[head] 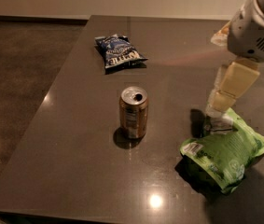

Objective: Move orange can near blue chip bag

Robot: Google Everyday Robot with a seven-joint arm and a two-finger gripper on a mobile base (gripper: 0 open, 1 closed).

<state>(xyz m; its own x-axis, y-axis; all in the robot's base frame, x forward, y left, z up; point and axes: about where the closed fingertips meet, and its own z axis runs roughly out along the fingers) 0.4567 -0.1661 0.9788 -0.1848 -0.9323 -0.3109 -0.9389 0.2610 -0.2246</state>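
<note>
The orange can [133,112] stands upright near the middle of the dark table [75,139], its silver top and pale label panel showing. The blue chip bag [118,52] lies flat farther back, a little to the left of the can. My gripper [217,118] hangs down from the white arm [257,27] at the right, well above the table by the top edge of the green bag. It is to the right of the can and apart from it, and it holds nothing.
A larger bright green chip bag [225,153] lies at the front right, under my gripper. The table's left edge drops to a brown polished floor [15,78]. A pale wall runs along the back.
</note>
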